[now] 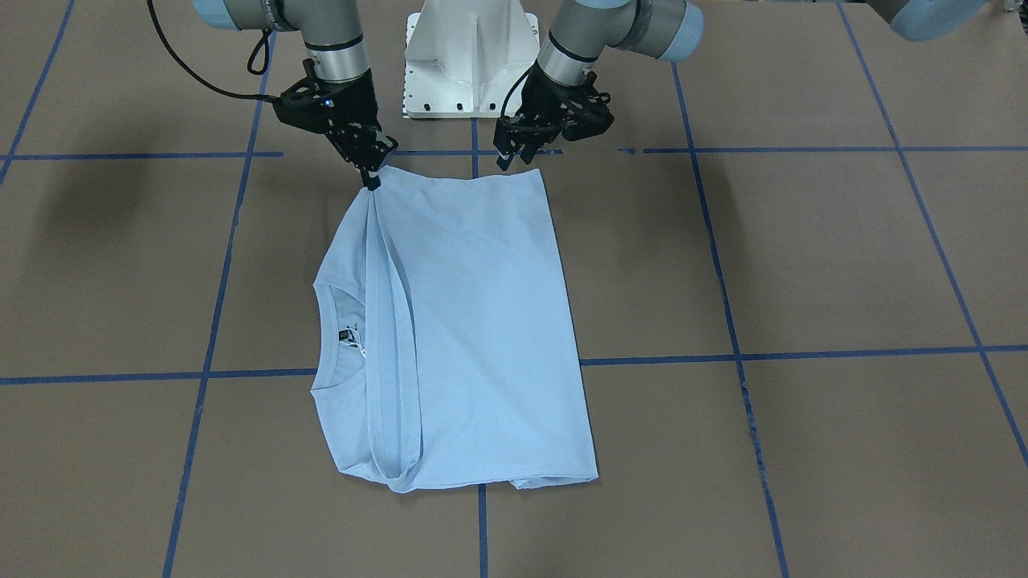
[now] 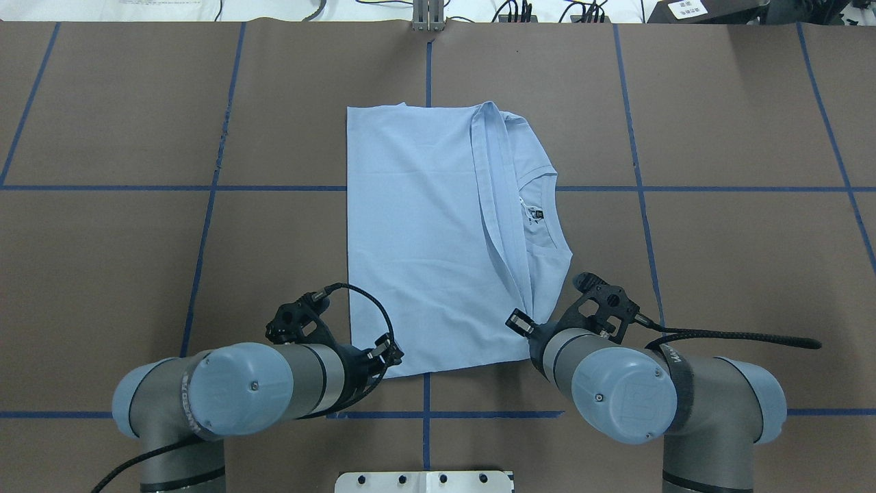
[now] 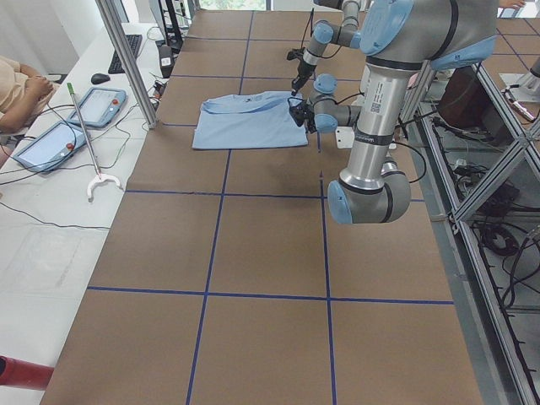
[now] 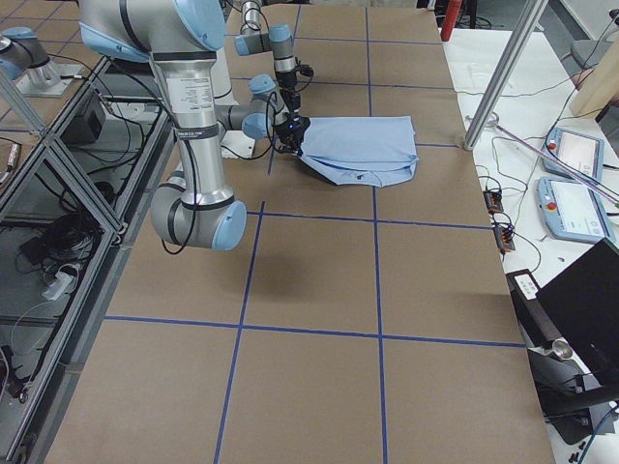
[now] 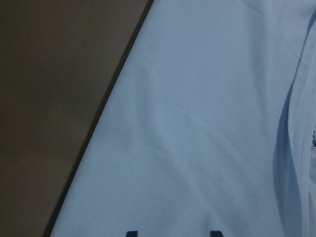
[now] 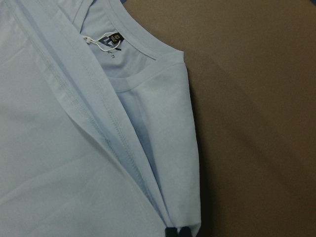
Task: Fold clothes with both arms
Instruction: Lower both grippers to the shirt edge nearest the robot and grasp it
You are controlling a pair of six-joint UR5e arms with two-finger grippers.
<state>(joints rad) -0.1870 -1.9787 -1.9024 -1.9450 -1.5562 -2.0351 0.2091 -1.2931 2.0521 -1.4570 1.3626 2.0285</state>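
The light blue T-shirt (image 1: pixel 474 321) lies folded in a tall rectangle on the brown table, also seen in the overhead view (image 2: pixel 424 239). Its collar and dark neck label (image 1: pixel 345 331) show on one side. The palm-tree print is hidden. My right gripper (image 1: pixel 373 175) is shut on the shirt's near corner by the folded hem, and its tips pinch cloth in the right wrist view (image 6: pixel 176 232). My left gripper (image 1: pixel 514 156) is open just above the shirt's other near corner, with its fingertips apart over the cloth in the left wrist view (image 5: pixel 173 233).
The white pedestal base (image 1: pixel 472 56) stands right behind both grippers. Blue tape lines (image 1: pixel 723 353) grid the brown table. A person (image 3: pixel 21 84) sits by tablets (image 3: pixel 101 105) on the far side of the table. A grabber stick (image 3: pixel 84 139) lies there too.
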